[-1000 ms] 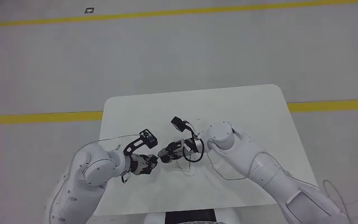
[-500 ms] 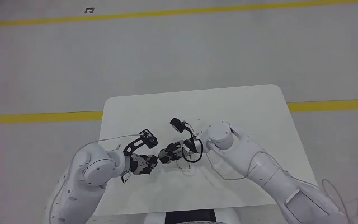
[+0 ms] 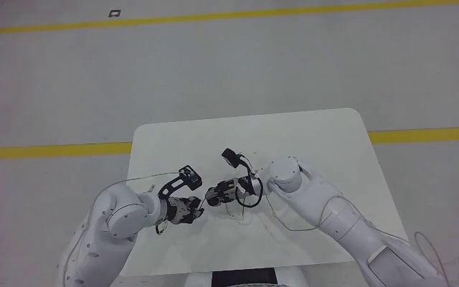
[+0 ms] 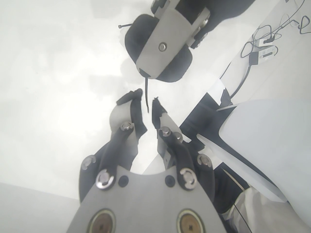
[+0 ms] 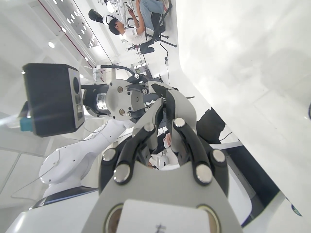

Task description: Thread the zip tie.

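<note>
I have the zip tie (image 4: 146, 90) as a thin black strap, pinched in the closed right gripper (image 4: 153, 72). Its small square head end pokes out on one side of the pads. The plain tail comes out the other side, nearly straight, and its tip sits in the gap between the parted fingers of the left gripper (image 4: 147, 99), touching neither as far as I can tell.

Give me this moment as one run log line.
task: thread zip tie | right gripper: shut on zip tie, tail sticking out | left gripper: open, tail tip between its fingers, ungripped | threading: not yet done
</note>
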`<act>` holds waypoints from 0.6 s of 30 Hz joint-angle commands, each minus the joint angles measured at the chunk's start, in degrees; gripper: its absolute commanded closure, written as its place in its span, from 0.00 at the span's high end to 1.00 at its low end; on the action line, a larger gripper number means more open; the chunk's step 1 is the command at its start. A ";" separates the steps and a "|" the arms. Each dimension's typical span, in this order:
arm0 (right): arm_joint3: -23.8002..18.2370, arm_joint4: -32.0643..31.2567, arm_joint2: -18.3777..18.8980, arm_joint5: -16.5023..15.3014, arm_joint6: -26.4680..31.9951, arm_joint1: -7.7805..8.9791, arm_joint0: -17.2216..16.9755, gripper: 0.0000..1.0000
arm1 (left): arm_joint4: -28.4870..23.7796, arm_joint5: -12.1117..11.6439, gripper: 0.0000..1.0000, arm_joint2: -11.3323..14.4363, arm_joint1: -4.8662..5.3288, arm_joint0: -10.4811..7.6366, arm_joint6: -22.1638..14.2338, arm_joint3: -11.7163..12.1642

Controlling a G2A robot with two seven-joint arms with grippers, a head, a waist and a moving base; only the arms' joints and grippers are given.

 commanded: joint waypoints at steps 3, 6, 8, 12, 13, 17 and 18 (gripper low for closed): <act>-1.01 -0.64 2.11 -0.97 -0.30 0.86 -1.51 0.00 | 0.00 0.00 1.00 0.00 0.00 0.00 0.00 0.00; -2.16 -1.08 3.66 -1.65 -0.67 1.47 -2.70 0.00 | 0.00 0.00 1.00 0.00 0.00 0.00 0.00 0.00; -3.14 -1.26 5.06 -2.36 -1.12 1.97 -3.77 0.00 | 0.00 0.00 1.00 0.00 0.00 0.00 0.00 0.00; -4.50 -1.59 6.52 -2.87 -1.41 2.54 -5.09 0.00 | 0.00 0.00 1.00 0.00 0.00 0.00 0.00 0.00; -4.50 -1.59 6.52 -2.87 -1.41 2.54 -5.09 0.00 | 0.00 0.00 1.00 0.00 0.00 0.00 0.00 0.00; -4.50 -1.59 6.52 -2.87 -1.41 2.54 -5.09 0.00 | 0.00 0.00 1.00 0.00 0.00 0.00 0.00 0.00; -4.51 -1.61 6.54 -2.97 -1.75 2.54 -5.21 0.00 | -0.21 0.34 1.00 -0.07 -0.02 0.03 0.59 0.25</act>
